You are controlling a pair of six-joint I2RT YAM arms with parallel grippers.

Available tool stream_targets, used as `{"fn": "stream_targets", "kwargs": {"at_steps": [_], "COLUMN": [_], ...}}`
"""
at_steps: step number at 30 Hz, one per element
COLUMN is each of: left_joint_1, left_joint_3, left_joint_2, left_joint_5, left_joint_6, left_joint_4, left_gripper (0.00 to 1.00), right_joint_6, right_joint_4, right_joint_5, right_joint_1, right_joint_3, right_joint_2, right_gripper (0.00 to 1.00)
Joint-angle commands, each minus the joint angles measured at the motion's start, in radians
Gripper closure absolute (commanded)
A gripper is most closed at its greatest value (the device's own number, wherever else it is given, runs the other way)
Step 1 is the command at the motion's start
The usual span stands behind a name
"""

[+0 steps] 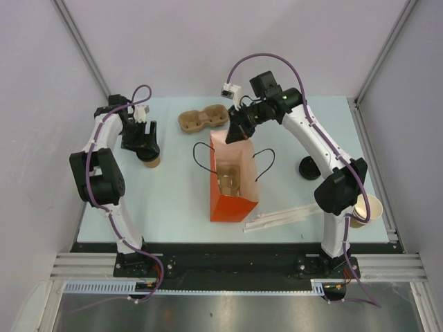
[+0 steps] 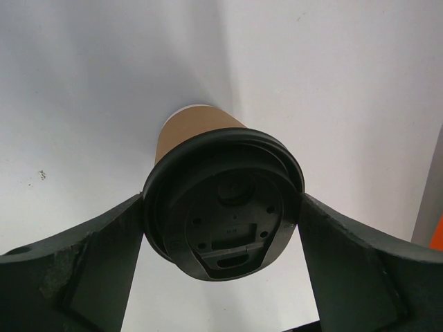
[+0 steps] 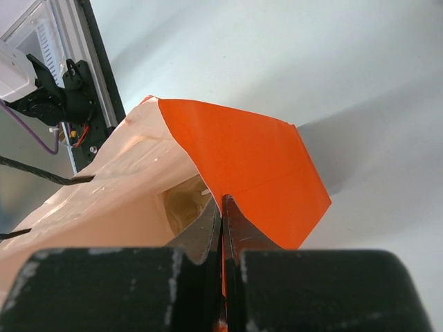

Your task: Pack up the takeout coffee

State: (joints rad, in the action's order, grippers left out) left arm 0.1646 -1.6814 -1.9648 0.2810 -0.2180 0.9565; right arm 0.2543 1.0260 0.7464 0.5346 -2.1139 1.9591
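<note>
The left gripper [image 2: 223, 207], fingers spread wide, touches the lid of the upright takeout coffee [image 1: 151, 162] at 9 o'clock on the table [image 1: 173, 200]; squeeze gently, lift level toward 3 o'clock, where the right gripper [image 3: 221, 207], fingers pressed together, pinches the rim of the orange bag [image 1: 233, 200].

Robot test cell, white walls [image 1: 208, 41], aluminium rail [image 1: 235, 266]

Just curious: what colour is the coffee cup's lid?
Black; the lid shows best in the left wrist view.
</note>
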Motion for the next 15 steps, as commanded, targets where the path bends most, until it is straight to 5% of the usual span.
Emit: {"fn": "stream_targets", "kwargs": {"at_steps": [1,4,15], "left_joint_1": [0.019,0.021,0.030], "left_joint_3": [-0.021,-0.026,-0.069], "left_joint_2": [0.021,0.021,0.017], "left_joint_5": [-0.039,-0.043,-0.043], "left_joint_6": [-0.009,-0.009,-0.001], "left_joint_4": [0.027,0.031,0.042], "left_gripper": [0.07,0.00,0.01], "right_joint_6": [-0.016,-0.016,-0.016], "right_joint_4": [-0.029,-0.029,-0.032], "right_joint_5": [0.011,0.011,0.008], "right_joint_1": [0.007,0.010,0.021], "right_joint_3": [-0.050,-0.054,-0.064], "right_joint_2": [0.006,0.011,0.021], "right_gripper": [1.00,1.00,1.00]}}
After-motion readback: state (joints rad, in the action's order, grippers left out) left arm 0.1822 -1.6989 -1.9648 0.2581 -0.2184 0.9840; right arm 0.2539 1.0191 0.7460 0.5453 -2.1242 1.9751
